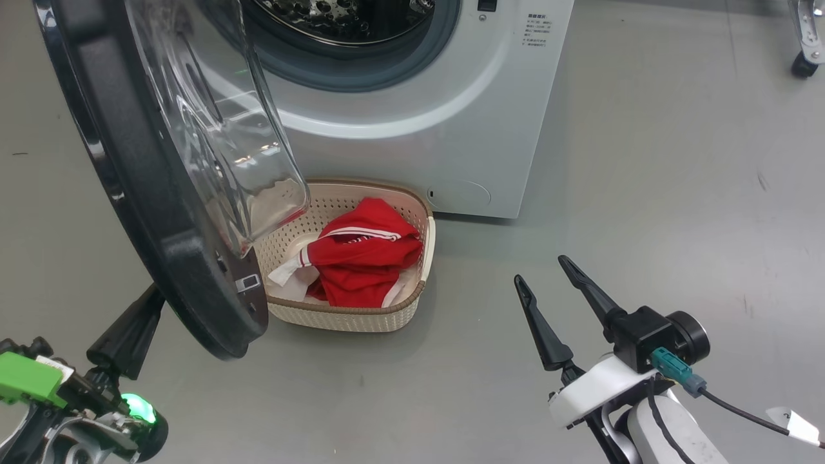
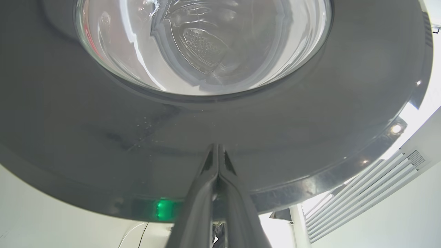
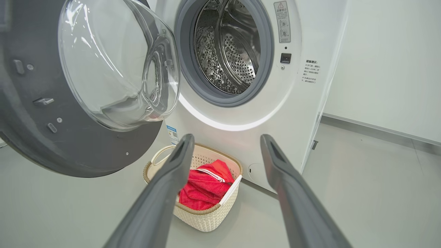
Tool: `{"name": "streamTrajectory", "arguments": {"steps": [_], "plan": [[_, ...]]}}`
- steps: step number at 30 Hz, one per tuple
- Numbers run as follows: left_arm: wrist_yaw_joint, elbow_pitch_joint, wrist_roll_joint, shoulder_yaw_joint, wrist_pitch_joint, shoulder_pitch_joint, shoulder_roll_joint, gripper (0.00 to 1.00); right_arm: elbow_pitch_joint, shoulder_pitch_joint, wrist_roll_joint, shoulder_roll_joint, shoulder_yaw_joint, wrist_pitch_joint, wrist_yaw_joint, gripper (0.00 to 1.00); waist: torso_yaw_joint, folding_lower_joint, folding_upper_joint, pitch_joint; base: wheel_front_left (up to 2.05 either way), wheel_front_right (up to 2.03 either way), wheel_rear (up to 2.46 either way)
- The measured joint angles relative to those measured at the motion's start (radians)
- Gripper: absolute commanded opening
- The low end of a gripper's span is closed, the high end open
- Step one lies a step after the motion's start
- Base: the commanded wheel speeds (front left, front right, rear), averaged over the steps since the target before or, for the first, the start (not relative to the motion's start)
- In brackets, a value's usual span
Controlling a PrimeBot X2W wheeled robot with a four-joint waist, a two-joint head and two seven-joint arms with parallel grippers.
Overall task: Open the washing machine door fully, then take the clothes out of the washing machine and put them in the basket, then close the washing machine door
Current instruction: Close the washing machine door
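The washing machine door [image 1: 138, 212] stands partly swung out on the left, its black rim and glass bowl [image 1: 219, 129] hanging over the basket's left end. My left gripper [image 2: 216, 147] is shut, its tips against the door's black outer face [image 2: 103, 137]; one of its fingers [image 1: 129, 332] rises behind the door's lower edge. The white washing machine [image 1: 451, 129] shows a bare steel drum [image 3: 227, 51]. In front of it the cream basket [image 1: 361, 319] holds the red and white clothes [image 1: 361, 258]. My right gripper [image 1: 541, 283] is open with nothing in it, to the basket's right.
Grey floor [image 1: 644, 193] spreads open to the right of the machine and basket. A caster of a wheeled stand [image 1: 804, 61] sits at the far upper right. In the right wrist view a white wall [image 3: 389, 62] runs beside the machine.
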Motion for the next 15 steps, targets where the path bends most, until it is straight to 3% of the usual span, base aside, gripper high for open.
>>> {"name": "streamTrajectory", "arguments": {"steps": [15], "plan": [[0.021,-0.032,0.004,-0.036,0.023,0.008,-0.002,0.0,-0.001,-0.001,0.0,0.0,0.03,0.0,0.001,1.0,-0.087,0.0,0.0,0.036,0.0,0.0,0.0]]}}
